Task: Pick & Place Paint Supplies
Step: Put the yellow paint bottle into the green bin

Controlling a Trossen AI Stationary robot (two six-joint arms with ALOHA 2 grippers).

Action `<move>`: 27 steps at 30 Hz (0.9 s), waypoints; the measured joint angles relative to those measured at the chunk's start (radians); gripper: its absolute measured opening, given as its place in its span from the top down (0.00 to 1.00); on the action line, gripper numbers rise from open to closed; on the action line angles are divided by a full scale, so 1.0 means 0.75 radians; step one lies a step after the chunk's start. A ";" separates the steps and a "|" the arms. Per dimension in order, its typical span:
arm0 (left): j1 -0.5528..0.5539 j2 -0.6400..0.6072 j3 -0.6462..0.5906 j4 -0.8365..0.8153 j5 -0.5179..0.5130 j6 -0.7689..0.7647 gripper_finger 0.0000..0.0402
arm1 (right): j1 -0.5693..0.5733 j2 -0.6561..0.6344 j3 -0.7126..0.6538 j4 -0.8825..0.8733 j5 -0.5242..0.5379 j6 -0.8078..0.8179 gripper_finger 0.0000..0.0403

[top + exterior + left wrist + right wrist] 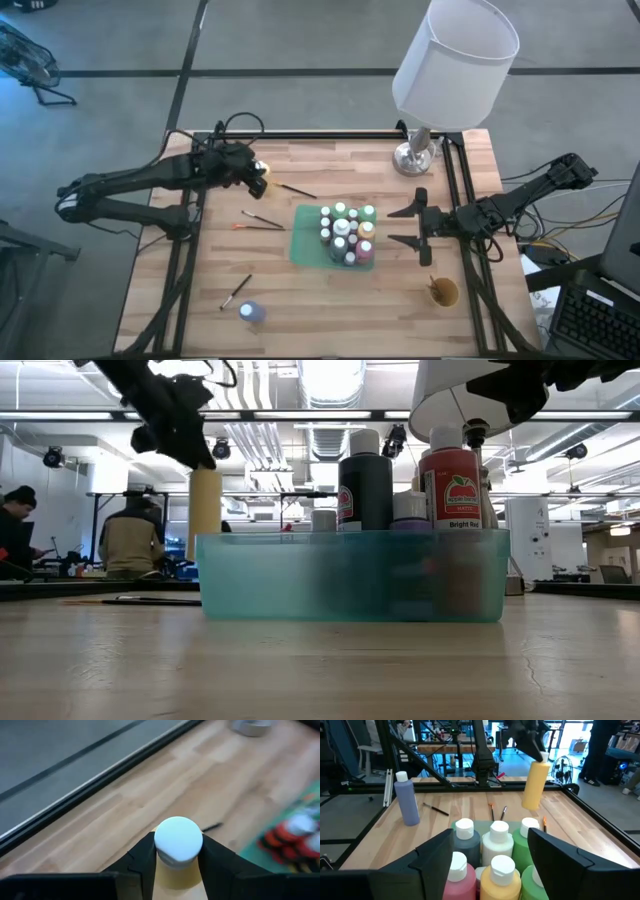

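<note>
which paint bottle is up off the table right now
The yellow bottle, clamped by the left gripper and lifted. The blue bottle stands on the table; the rest sit in the green bin.

Bottles (pixel 348 235) crowded the green tray (pixel 305 245) at my table's middle, so I found no gap between them. The lamp (pixel 440 80) blocked the far right corner. Bare wood (pixel 330 310) lay open along the near edge.
</note>
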 joint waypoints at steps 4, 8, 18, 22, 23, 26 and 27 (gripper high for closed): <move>-0.007 0.000 0.069 0.020 0.104 0.047 0.69 | 0.000 0.000 -0.001 0.000 0.000 -0.005 0.40; -0.040 0.000 0.127 0.032 0.182 0.089 0.70 | 0.000 0.000 -0.001 0.000 0.000 -0.010 0.41; -0.252 0.020 0.155 0.219 0.359 0.185 0.70 | 0.000 0.000 -0.001 0.000 0.000 -0.010 0.38; -0.351 0.050 0.155 0.248 0.354 0.188 0.70 | 0.000 0.000 -0.001 0.000 0.000 -0.009 0.35; -0.378 0.059 0.155 0.250 0.354 0.189 0.70 | 0.000 0.000 -0.001 0.001 0.000 -0.010 0.34; -0.465 0.095 0.155 0.277 0.355 0.209 0.70 | 0.000 0.000 -0.001 0.001 0.000 -0.009 0.33; -0.493 0.109 0.155 0.293 0.356 0.213 0.70 | 0.000 0.000 -0.001 0.001 0.000 -0.009 0.32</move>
